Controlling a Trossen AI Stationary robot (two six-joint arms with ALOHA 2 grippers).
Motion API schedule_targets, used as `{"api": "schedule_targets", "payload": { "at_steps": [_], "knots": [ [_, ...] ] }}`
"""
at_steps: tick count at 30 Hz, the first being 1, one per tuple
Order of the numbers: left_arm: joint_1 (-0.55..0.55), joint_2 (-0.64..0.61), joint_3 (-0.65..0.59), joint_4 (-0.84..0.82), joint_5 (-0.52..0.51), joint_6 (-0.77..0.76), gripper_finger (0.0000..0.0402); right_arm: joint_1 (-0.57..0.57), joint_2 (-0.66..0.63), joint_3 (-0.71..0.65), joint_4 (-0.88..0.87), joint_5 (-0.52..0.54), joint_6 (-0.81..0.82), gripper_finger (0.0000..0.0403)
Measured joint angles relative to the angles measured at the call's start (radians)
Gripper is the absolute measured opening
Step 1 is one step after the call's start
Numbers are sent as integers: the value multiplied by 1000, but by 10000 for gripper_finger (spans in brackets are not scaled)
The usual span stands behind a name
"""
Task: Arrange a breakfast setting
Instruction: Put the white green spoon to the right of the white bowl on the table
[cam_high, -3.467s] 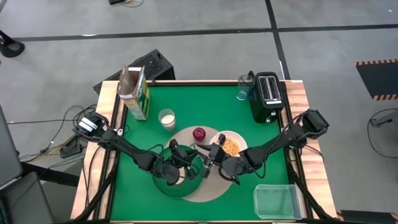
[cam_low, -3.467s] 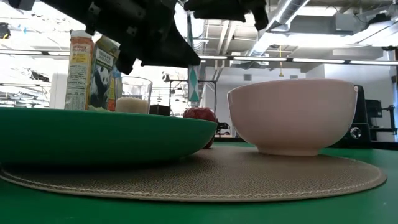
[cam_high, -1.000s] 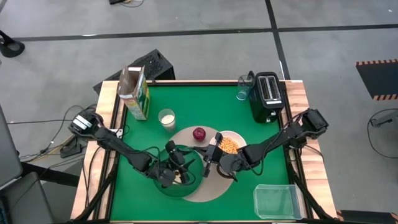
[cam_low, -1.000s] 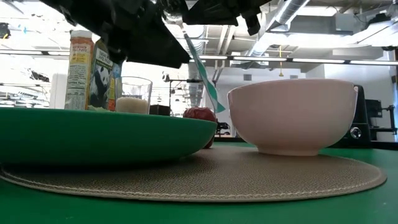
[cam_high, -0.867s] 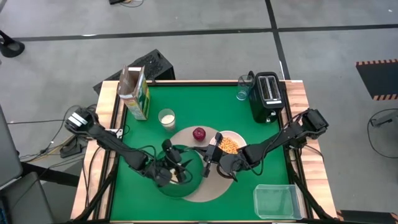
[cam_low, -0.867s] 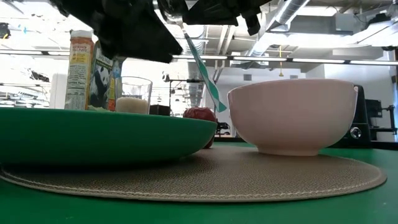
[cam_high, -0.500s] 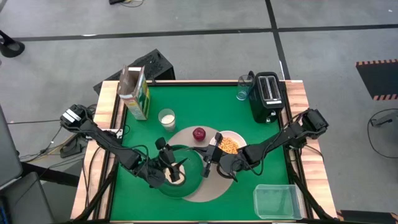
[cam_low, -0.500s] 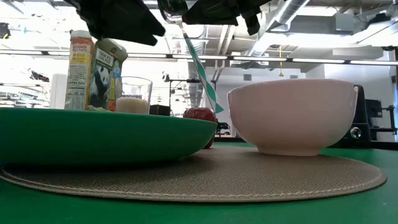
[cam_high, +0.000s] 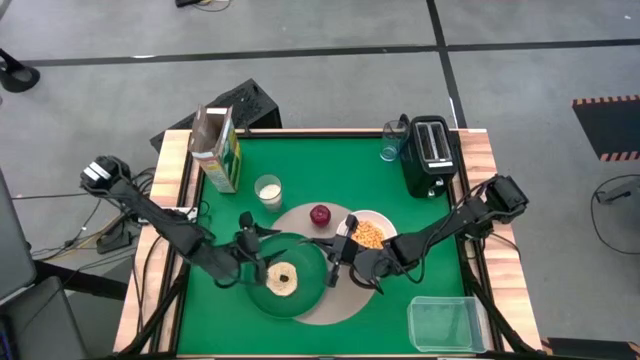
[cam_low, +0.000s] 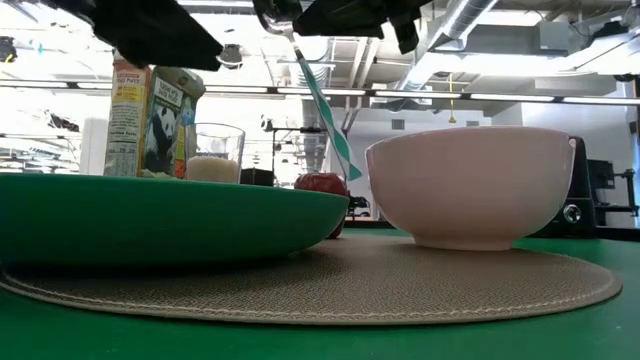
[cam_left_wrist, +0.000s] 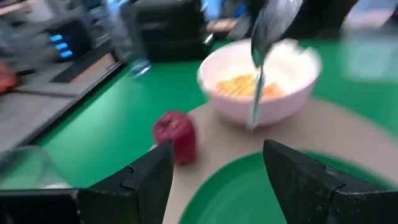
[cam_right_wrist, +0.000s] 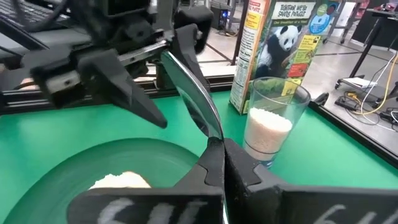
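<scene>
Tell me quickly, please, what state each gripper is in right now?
Left gripper: open, holding nothing, beside the dark green plate.
Right gripper: shut on the metal spoon, held above the plate.

Two dark jointed arms, black cables
</scene>
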Motion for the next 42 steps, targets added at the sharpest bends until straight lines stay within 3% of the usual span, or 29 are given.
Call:
{"api": "schedule_targets", "payload": {
  "at_steps": [5, 8, 20, 26, 34, 38, 42],
  "knots": [
    [7, -107, -213, 510, 172, 155, 233, 2, 0, 0, 2, 0, -2, 10],
    [14, -116, -268, 669, 220, 197, 233, 3, 0, 0, 6, 0, -1, 10],
    [50, 45, -152, 694, 199, 322, 233, 3, 0, 0, 15, 0, 5, 11],
    [65, 109, -91, 688, 103, 385, 233, 7, 0, 0, 21, 1, 6, 11],
    [85, 128, -55, 692, 135, 402, 228, 7, 0, 0, 22, 1, 6, 11],
    [85, 128, -55, 692, 132, 403, 183, 7, 0, 0, 24, 1, 6, 11],
    [101, 128, -55, 699, 166, 410, 102, 7, 0, 0, 26, -1, 7, 11]
  ]
}}
